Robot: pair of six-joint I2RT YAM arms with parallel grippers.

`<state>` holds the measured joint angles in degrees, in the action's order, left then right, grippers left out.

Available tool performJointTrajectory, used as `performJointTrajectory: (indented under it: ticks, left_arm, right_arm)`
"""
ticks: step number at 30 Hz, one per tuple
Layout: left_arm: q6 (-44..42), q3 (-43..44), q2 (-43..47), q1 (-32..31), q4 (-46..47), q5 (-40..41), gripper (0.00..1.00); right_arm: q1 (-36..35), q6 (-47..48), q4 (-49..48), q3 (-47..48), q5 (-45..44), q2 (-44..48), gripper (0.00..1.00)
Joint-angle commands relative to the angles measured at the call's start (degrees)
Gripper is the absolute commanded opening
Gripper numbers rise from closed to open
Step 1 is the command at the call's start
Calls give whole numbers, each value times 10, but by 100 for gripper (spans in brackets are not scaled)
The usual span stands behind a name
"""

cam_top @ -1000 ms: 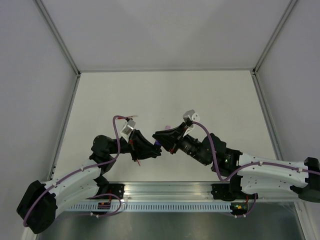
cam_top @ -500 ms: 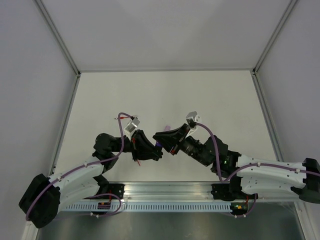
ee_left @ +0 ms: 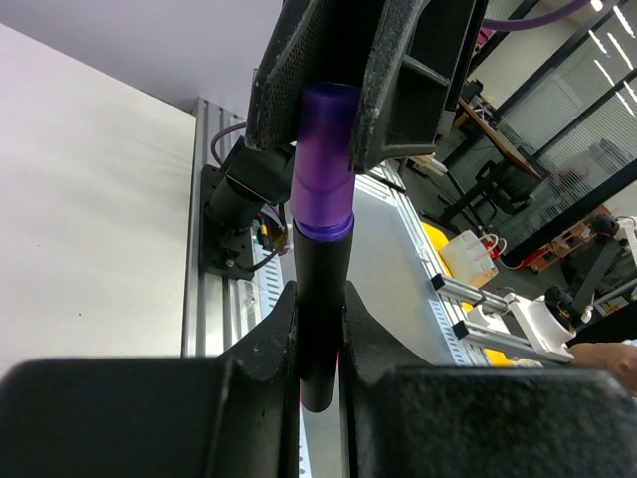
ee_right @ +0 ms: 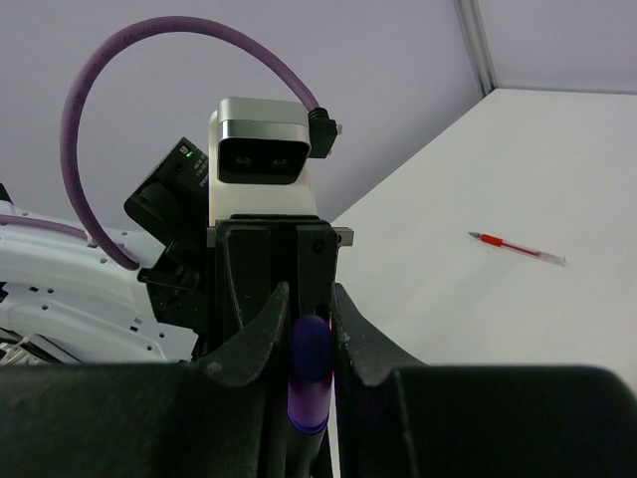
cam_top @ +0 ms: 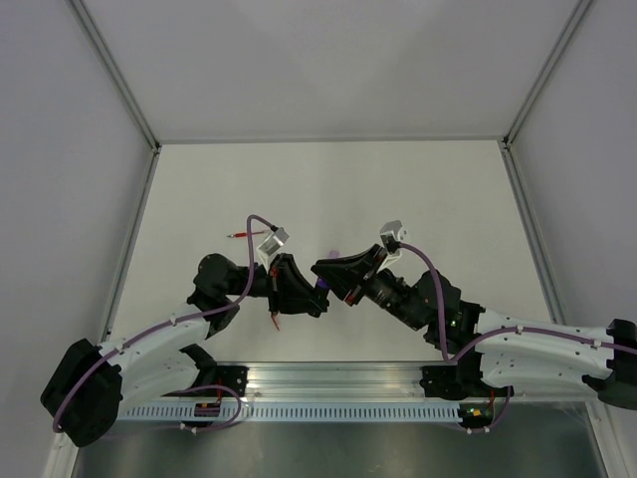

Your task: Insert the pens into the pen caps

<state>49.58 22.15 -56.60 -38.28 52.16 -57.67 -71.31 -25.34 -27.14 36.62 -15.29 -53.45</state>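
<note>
Here the marker (ee_left: 318, 264) is clamped in the left jaws, its long axis running straight into the right jaws, which are clenched on the purple cap (ee_left: 323, 159). Cap and barrel look joined end to end, above the worktop (cam_top: 398, 189). The red pen (cam_top: 244, 235) lies apart, nearer the left arm.

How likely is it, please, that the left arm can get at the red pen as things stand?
Probably not yet. The red pen lies uncovered on the table near that arm, but the left gripper is shut on the marker, with its cap in the right gripper.
</note>
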Motion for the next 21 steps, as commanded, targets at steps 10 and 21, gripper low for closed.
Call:
performJointTrajectory:
  ticks: [10, 21]
  left_arm:
    - [12, 90, -2, 48, -1, 117, 2]
    - [-5, 110, -11, 79, -56, 146, 2]
  right_arm:
    - [-24, -44, 70, -64, 178, -39, 0]
    - [-31, -81, 46, -75, 190, -70, 0]
